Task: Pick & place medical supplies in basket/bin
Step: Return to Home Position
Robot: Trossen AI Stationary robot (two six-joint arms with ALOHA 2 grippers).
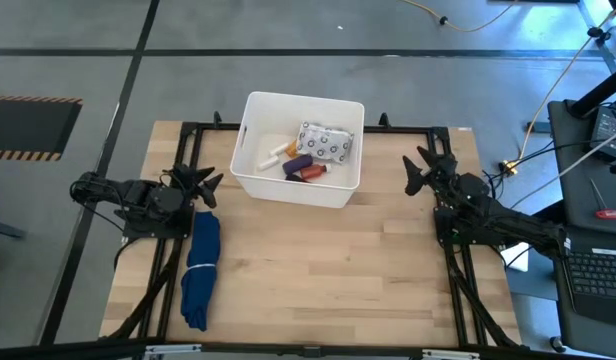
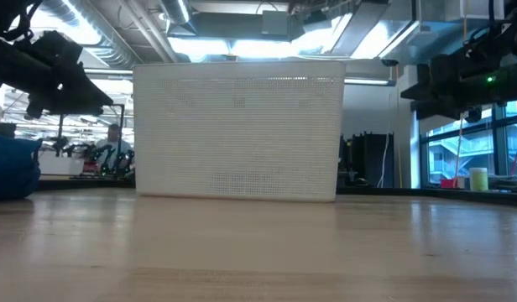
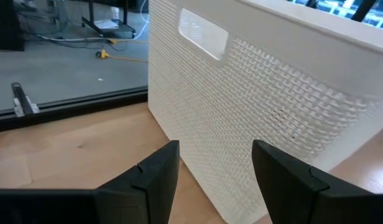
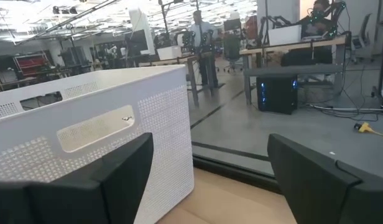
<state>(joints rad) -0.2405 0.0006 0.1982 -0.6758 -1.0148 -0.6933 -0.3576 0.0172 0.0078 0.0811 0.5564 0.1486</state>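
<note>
Bright, even overhead light casts only a soft shadow beside the bin (image 1: 288, 190), while ceiling lamps (image 2: 200, 46) glare in the low view.

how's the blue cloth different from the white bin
The blue cloth is soft and folded; the white bin is a rigid perforated tub. The cloth lies left on the table; the bin stands far middle. The bin holds supplies; the cloth holds none. Both rest on the table.
</note>
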